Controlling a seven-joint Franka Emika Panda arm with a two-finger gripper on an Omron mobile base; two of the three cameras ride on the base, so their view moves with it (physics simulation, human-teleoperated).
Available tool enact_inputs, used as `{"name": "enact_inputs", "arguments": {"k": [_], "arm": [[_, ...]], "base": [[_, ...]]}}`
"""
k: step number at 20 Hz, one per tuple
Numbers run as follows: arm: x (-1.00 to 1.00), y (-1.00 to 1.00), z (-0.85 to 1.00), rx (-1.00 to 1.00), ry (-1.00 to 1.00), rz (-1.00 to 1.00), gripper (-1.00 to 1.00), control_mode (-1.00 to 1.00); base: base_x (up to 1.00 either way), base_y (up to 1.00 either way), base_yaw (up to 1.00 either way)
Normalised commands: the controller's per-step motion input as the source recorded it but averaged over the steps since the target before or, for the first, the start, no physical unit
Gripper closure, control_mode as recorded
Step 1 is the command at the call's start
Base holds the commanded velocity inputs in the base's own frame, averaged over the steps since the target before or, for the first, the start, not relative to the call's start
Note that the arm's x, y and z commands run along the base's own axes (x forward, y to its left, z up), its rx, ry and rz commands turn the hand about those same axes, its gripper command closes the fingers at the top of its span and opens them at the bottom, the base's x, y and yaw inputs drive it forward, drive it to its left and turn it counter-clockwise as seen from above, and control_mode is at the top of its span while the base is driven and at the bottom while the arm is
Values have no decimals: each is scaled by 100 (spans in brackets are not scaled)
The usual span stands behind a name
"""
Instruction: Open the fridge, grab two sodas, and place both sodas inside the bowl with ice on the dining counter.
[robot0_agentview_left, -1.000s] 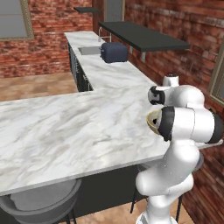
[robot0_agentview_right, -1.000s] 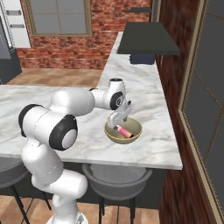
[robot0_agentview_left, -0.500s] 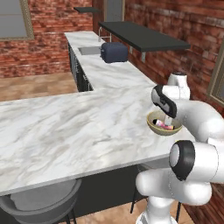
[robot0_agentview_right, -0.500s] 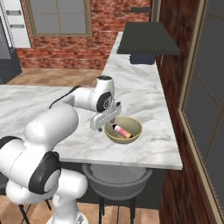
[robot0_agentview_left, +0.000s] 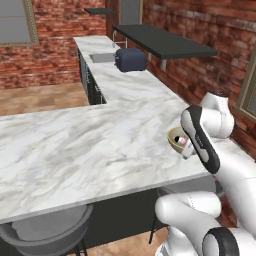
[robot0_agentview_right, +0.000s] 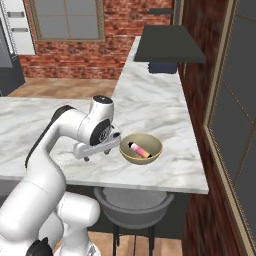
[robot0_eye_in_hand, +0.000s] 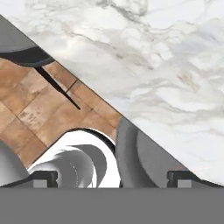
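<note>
Lying in the bowl (robot0_agentview_right: 141, 148), one soda (robot0_agentview_right: 140, 150).

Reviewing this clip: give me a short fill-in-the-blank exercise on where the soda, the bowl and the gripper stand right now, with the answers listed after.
1. The pink soda lies inside the olive-tan ____.
2. The bowl rests on the marble dining ____.
3. The gripper hangs beside the bowl with its jaws ____ and nothing between them.
4. Under the dining counter below the bowl stands a round grey ____.

Missing words: bowl; counter; open; stool
</note>
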Motion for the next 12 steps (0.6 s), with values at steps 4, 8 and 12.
{"name": "enact_inputs", "arguments": {"k": [4,8,12], "arm": [[-97,80,1,7,0,-25,-100,-100],[-89,79,0,1,0,-29,-100,-100],[-91,57,-5,0,0,-30,-100,-100]], "base": [[0,0,0],[0,0,0],[0,0,0]]}}
